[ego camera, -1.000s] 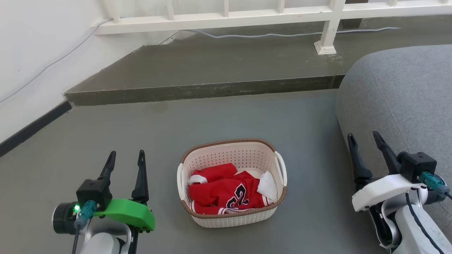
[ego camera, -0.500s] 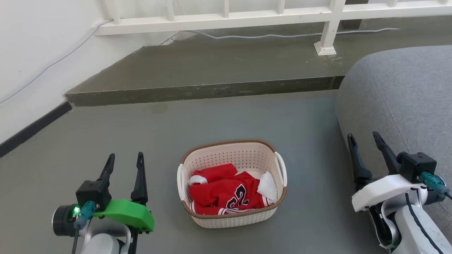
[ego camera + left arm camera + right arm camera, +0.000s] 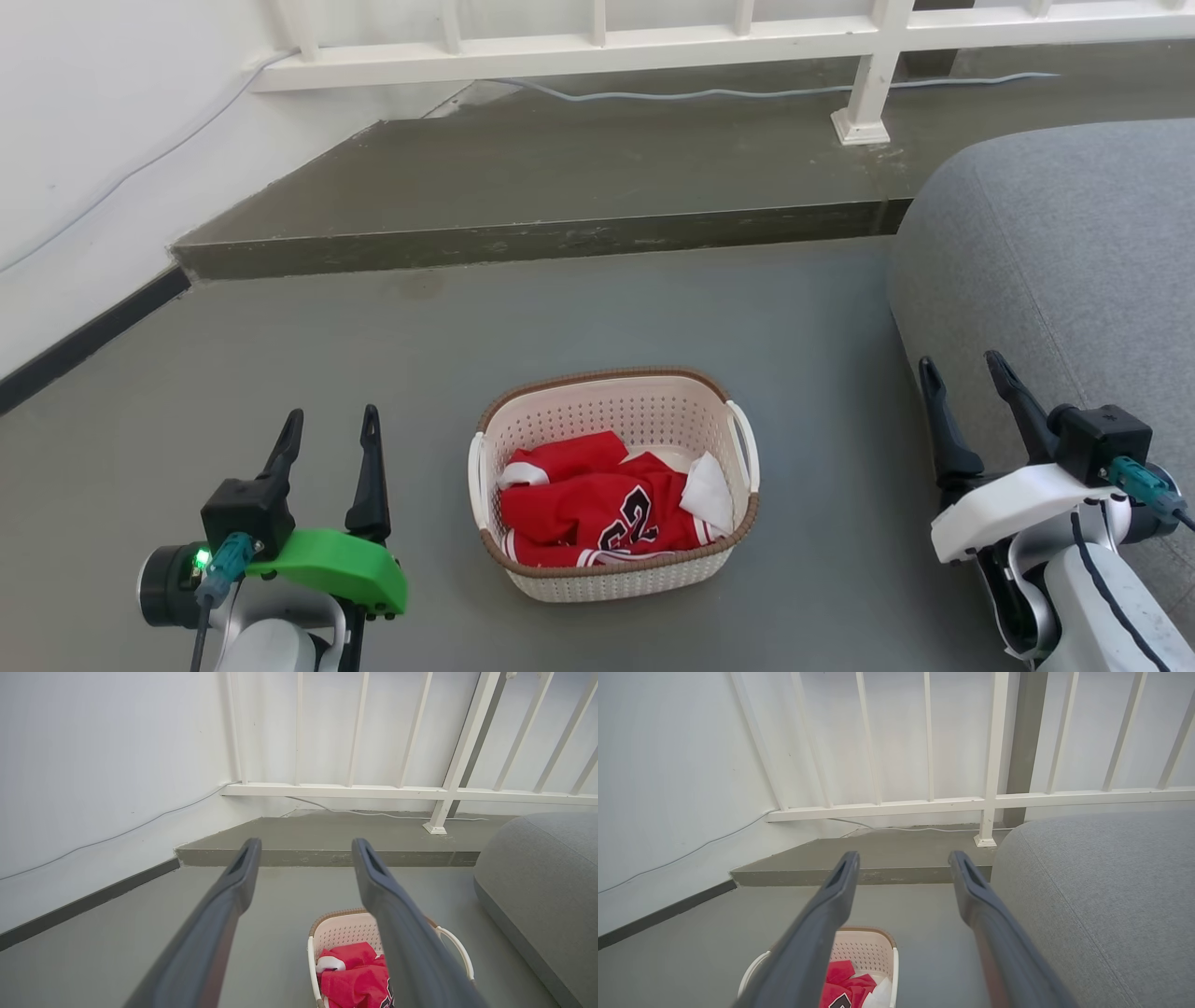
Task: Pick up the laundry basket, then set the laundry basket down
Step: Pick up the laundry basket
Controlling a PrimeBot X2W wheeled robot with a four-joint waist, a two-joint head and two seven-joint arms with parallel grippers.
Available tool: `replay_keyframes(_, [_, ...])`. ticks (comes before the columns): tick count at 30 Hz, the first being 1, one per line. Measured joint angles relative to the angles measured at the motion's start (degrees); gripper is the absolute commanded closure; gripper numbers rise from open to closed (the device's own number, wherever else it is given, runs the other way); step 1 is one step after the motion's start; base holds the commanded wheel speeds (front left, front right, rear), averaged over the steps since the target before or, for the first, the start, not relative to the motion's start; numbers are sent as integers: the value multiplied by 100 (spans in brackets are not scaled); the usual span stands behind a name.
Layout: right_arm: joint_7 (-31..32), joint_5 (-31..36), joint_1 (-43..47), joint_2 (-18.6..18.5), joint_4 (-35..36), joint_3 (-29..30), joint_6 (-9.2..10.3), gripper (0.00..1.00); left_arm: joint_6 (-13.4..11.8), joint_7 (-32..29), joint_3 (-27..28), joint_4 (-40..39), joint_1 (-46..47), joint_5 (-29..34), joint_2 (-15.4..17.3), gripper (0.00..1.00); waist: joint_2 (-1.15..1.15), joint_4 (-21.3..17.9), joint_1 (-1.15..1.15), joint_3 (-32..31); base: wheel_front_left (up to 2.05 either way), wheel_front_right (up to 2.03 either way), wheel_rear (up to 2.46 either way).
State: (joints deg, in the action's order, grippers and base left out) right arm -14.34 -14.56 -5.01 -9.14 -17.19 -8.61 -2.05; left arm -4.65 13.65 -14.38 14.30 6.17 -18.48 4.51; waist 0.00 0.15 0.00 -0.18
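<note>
The laundry basket (image 3: 616,406) stands on the grey floor in the middle of the head view, cream-white and perforated with a brown rim and white loop handles on both sides. A red jersey (image 3: 597,513) and a white cloth lie inside it. My left gripper (image 3: 331,425) is open, well to the basket's left and apart from it. Over at the right, my right gripper (image 3: 962,369) is open beside the sofa, touching nothing. The basket (image 3: 348,931) sits low in the left wrist view, partly behind a finger. In the right wrist view the basket (image 3: 866,949) appears at the bottom.
A grey sofa (image 3: 1074,252) fills the right side, close to my right arm. A raised concrete step (image 3: 560,177) runs across behind the basket, with a white railing (image 3: 868,56) and a cable on it. A white wall (image 3: 84,140) with dark skirting bounds the left.
My left gripper has sunk slightly lower in the head view. The basket and the right gripper have stayed where they were.
</note>
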Motion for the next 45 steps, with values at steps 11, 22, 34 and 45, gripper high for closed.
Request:
replay_keyframes(11, [0,10,-16,7,36,35,-48,0,-18,1,-47,-107,28,1,-19,0,0,16,0,192,0,0,0])
replay_keyframes(22, [-1,59,-313,-42,211,37,-149,0,-41,2,-85,-321,333,2,-57,0,0,40,0,788,0,0,0])
replay_keyframes(34, [-1,69,-696,-153,264,92,-204,0,-43,2,-87,-398,695,2,-125,0,0,50,0,1558,0,0,0])
replay_keyframes(45, [-8,68,-1221,-190,285,148,-257,0,-66,9,-75,-433,1201,2,-151,0,0,44,0,2360,0,0,0])
